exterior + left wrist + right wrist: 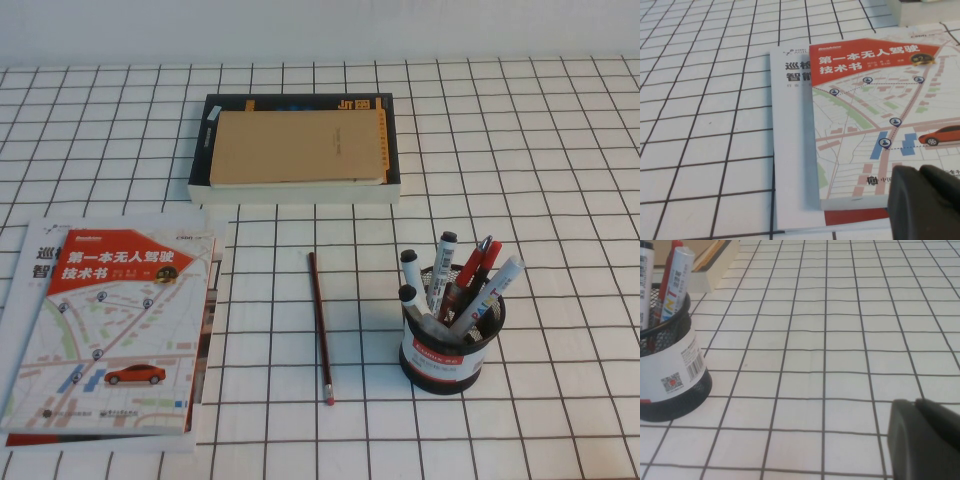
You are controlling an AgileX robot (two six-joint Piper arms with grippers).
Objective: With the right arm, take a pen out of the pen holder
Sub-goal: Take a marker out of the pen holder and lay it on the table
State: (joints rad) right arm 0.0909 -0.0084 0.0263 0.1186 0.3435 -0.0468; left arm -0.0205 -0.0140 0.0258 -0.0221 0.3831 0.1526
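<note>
- Pen holder (452, 345): black mesh cup, upright on checked table (560, 150), right of centre.
- Pens (446, 262) all stand inside holder; none lifted out.
- Pencil (320, 325) lies flat on table, left of holder, apart from it.
- Right gripper (916, 402): low over bare table near holder, jaws closed, holding nothing.
- Left gripper (920, 172): in front of books (115, 320) at left, jaws pressed together, empty.
- Boxed book (295, 150) lies at back.

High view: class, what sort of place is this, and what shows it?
Likely a study desk: stacked books, a pencil and a pen holder. The left pincer hovers in front of the books, the right pincer near the pen holder.
</note>
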